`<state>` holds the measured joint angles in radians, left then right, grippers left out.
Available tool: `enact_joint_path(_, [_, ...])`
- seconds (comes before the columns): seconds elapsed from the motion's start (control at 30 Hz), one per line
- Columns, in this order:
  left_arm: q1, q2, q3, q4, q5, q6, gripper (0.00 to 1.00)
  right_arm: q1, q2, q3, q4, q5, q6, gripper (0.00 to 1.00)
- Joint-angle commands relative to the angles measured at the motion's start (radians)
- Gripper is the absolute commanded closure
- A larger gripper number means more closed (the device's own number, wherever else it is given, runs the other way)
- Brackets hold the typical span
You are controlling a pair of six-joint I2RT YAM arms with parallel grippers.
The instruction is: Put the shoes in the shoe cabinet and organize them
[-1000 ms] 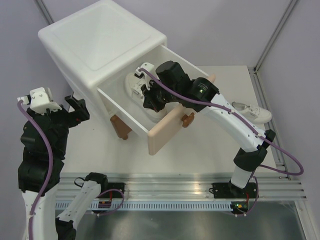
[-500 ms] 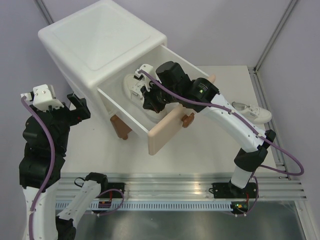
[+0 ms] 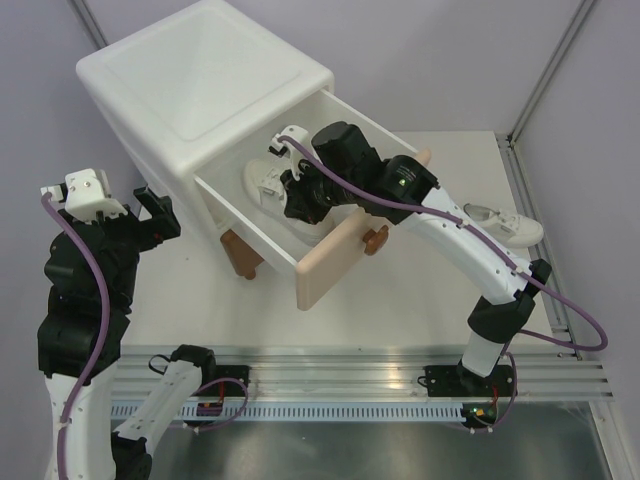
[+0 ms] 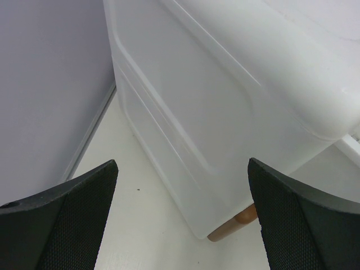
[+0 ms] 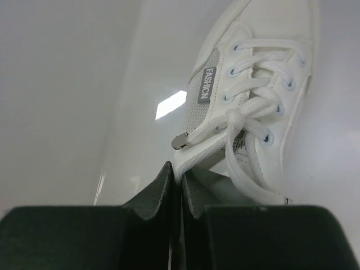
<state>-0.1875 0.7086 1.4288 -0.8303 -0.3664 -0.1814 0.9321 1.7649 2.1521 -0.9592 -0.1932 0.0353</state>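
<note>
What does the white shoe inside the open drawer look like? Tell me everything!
The white sneaker lies laces-up on the smooth white floor of the open drawer. It looks like leather with a grey mesh side panel, white laces, and a grey tag reading FASHION. The right gripper pinches its rim between nearly closed fingertips.

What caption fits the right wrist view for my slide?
Right gripper pinching the edge of a white lace-up sneaker inside the white plastic drawer.
</note>
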Motion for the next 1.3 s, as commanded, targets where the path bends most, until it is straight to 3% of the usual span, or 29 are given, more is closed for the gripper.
enact_joint_path(0.0, [-0.006,0.002,0.03,0.008,-0.026,0.042,0.0,0.002,0.027,0.031,0.088,-0.003,0.034,0.84])
enact_joint_path(0.03, [-0.006,0.003,0.032,0.008,-0.029,0.043,0.0,0.002,0.027,0.031,0.089,-0.011,0.034,0.8])
enact_joint_path(0.37, [-0.006,0.009,0.035,0.005,-0.037,0.059,0.0,0.004,0.024,0.037,0.093,-0.034,0.049,0.77])
enact_joint_path(0.57, [-0.006,0.014,0.042,0.005,-0.039,0.066,0.0,0.002,0.012,0.061,0.093,-0.094,0.061,0.68])
enact_joint_path(0.63, [-0.006,0.014,0.044,0.005,-0.04,0.066,0.0,0.004,0.002,0.063,0.094,-0.12,0.06,0.56])
enact_joint_path(0.77, [-0.006,0.012,0.054,0.002,-0.043,0.066,0.0,0.002,-0.024,0.066,0.102,-0.135,0.063,0.49])
enact_joint_path(0.93, [-0.006,0.011,0.065,-0.001,-0.051,0.077,0.0,0.002,-0.048,0.075,0.116,-0.141,0.071,0.33])
enact_joint_path(1.27, [-0.006,0.0,0.07,-0.01,-0.072,0.099,0.0,0.002,-0.117,0.08,0.166,-0.161,0.095,0.27])
